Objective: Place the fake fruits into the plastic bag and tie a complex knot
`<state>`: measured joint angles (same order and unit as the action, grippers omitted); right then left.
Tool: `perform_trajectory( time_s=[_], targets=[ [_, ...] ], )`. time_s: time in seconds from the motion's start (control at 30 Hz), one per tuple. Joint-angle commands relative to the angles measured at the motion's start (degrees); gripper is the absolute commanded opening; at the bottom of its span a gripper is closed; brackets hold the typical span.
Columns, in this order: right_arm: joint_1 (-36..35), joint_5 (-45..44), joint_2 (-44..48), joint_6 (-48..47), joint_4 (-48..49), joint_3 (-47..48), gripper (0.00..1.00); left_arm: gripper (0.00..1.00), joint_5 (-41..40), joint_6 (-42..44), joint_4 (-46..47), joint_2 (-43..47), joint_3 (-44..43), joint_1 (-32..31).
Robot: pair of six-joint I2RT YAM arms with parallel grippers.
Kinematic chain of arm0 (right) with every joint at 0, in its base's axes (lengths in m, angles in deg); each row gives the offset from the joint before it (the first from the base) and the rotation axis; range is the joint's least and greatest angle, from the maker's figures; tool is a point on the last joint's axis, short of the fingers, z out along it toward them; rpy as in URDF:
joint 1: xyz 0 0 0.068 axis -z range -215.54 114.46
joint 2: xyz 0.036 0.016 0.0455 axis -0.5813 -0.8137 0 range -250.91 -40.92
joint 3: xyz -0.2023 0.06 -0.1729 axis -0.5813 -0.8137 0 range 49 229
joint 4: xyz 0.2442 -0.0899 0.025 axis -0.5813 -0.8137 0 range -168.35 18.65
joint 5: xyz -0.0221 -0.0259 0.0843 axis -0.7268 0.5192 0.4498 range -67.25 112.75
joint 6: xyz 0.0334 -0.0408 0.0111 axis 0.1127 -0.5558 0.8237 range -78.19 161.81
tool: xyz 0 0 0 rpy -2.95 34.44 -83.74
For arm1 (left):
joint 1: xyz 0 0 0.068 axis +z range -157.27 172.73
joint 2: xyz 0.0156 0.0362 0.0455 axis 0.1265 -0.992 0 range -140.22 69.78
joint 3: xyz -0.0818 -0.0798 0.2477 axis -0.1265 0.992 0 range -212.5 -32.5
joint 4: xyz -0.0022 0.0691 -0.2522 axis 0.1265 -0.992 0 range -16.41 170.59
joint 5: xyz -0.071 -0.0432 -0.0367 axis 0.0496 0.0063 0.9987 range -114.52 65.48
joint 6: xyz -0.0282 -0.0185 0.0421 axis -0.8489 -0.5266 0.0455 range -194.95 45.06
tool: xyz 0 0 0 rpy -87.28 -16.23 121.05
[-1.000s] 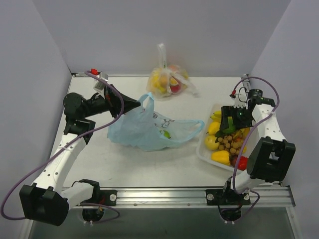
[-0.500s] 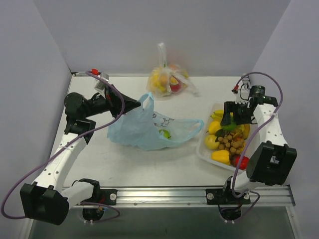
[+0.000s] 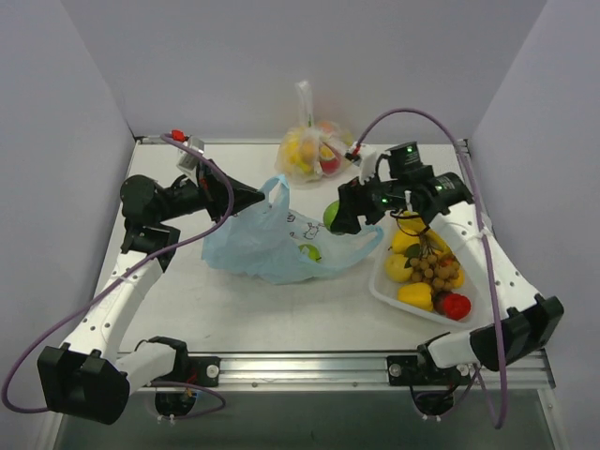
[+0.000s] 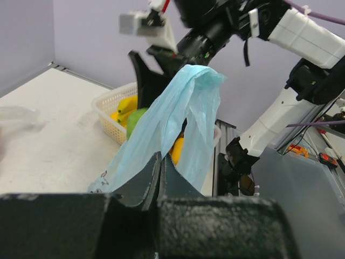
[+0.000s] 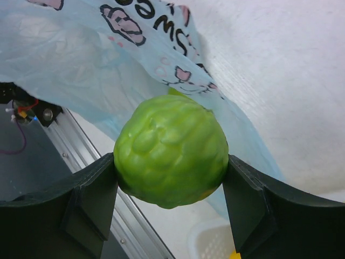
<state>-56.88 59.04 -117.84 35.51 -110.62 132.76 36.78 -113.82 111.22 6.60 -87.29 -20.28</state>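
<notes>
The light-blue plastic bag (image 3: 281,246) lies mid-table with its pink-and-black print up; a green fruit (image 3: 310,251) shows through it. My left gripper (image 3: 263,197) is shut on the bag's handle loop (image 4: 190,102) and holds it raised. My right gripper (image 3: 335,215) is shut on a bumpy green fruit (image 5: 171,151) and holds it above the bag's right end. The bag (image 5: 108,70) lies just under it in the right wrist view. More fake fruits, yellow ones, a brown grape cluster (image 3: 434,270) and a red one (image 3: 454,305), lie in the white basket (image 3: 386,292).
A tied clear bag of fruits (image 3: 314,150) stands at the back centre. The white basket (image 4: 108,121) is at the right of the table. Purple walls close in the left, back and right. A metal rail (image 3: 309,367) runs along the near edge.
My right gripper lifted a green fruit out of the basket and carried it left to above the bag's right end. The left gripper and raised handle have not moved.
</notes>
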Motion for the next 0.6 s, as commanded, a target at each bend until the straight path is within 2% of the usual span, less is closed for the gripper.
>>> perform_trajectory(
  time_s=[0.0, 0.2, 0.37, 0.57],
  targets=[
    [-5.8, -1.9, -5.9, 4.1, 5.6, -1.3, 0.00, 0.00, -0.4, -1.7, 4.3, 0.7, -0.4, 0.2],
    [-13.3, -3.2, -11.6, 10.6, 17.0, -4.0, 0.00, 0.00, 0.0, -3.2, 6.3, 0.4, 0.5, 0.2],
    [-16.7, -0.4, -15.0, 13.9, 17.6, -1.7, 0.00, 0.00, -0.6, -4.3, 7.5, 0.2, 1.5, 0.1],
    [-18.2, 2.9, -17.3, 20.9, 23.5, -2.6, 0.00, 0.00, -1.5, -5.9, 9.5, -0.5, 2.4, 0.2]
  ],
)
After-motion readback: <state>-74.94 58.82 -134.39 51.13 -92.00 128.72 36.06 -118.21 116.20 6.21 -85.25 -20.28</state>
